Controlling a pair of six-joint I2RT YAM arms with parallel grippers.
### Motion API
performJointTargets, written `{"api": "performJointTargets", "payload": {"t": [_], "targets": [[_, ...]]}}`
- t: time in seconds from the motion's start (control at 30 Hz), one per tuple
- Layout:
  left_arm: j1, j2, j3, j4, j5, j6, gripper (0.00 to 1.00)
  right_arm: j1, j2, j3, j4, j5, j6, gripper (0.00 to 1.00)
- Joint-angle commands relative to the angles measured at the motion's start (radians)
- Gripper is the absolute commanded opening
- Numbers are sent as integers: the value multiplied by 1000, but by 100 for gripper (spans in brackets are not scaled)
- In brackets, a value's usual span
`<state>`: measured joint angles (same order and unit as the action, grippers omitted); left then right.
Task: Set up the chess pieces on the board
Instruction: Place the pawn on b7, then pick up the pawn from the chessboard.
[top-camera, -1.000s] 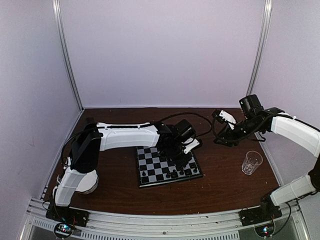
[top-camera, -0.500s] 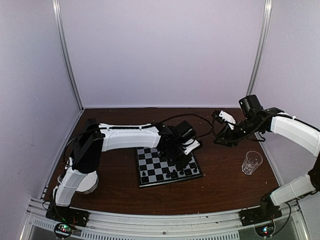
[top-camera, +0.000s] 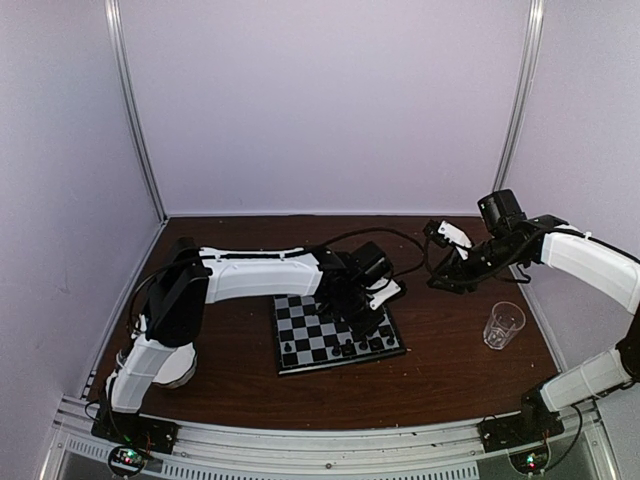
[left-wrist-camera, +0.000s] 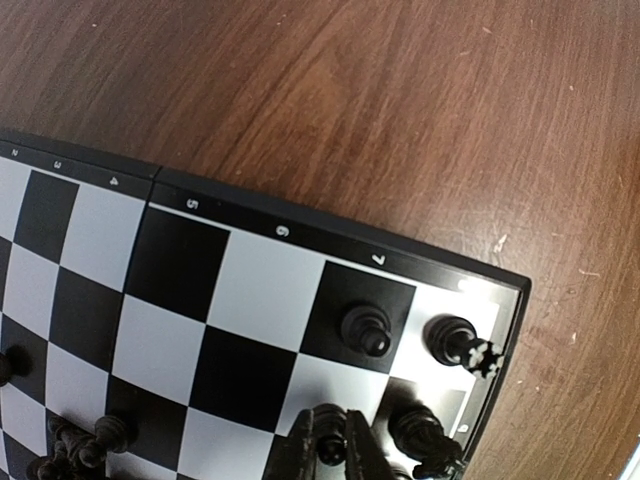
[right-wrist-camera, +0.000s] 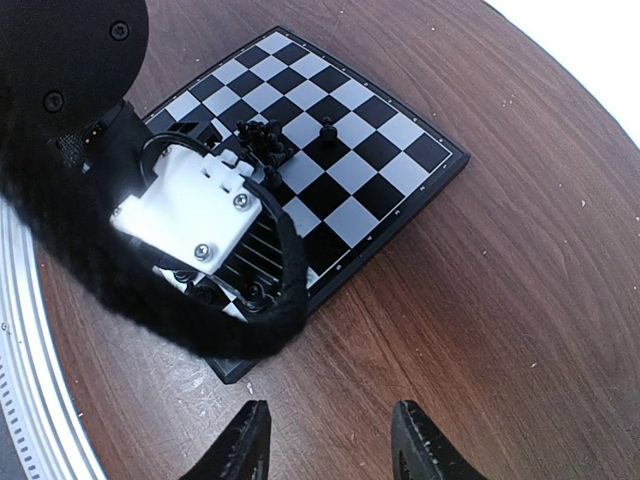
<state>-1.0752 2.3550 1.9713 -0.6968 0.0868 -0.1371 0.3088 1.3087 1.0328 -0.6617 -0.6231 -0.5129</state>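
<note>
Hanging low over the corner of the board (left-wrist-camera: 250, 215) at the right of the left wrist view, the left claw (left-wrist-camera: 330, 445) is seen with its tips almost together. A small black piece (left-wrist-camera: 331, 452) is framed between them, upright, at bottom centre. Whether it is gripped or merely straddled cannot be told. Two more chess pieces (left-wrist-camera: 365, 328) are stood on the rim row just above it, another is just to its right, and a bunch is crowded at lower left. The piece lies straight below the claw, so the next move is judged to turn on a vertical line: straight up or down, with no sideways drift, given the near neighbours. The right claw (right-wrist-camera: 330, 445) is seen with jaws apart and empty over bare tabletop (right-wrist-camera: 520, 300), below the board's edge in its own view and well apart from the pieces. The left arm is plainly the nearer one.
</note>
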Motion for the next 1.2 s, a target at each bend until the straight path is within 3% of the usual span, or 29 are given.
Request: {"api": "performJointTargets", "payload": {"t": [0.0,0.3,0.5,0.73,0.97,1.17], "targets": [[-1,20,23,22,13,-5,14,-3,5,-7,2,6,-4,44],[-1,-68,4,27,6,-48,24,-4,4,-4,0,2,2,44],[-1,-164,0,30,-88,-19,34,-4,10,-1,-1,-1,5,44],[82,-260,-36,-37,-155,25,35,3,40,11,-7,-34,2,44],[227,-345,-132,-73,62,-68,30,118,206,155,-92,19,-36,37],[343,-447,-401,161,145,-223,30,211,435,359,-97,100,17,34]]}}
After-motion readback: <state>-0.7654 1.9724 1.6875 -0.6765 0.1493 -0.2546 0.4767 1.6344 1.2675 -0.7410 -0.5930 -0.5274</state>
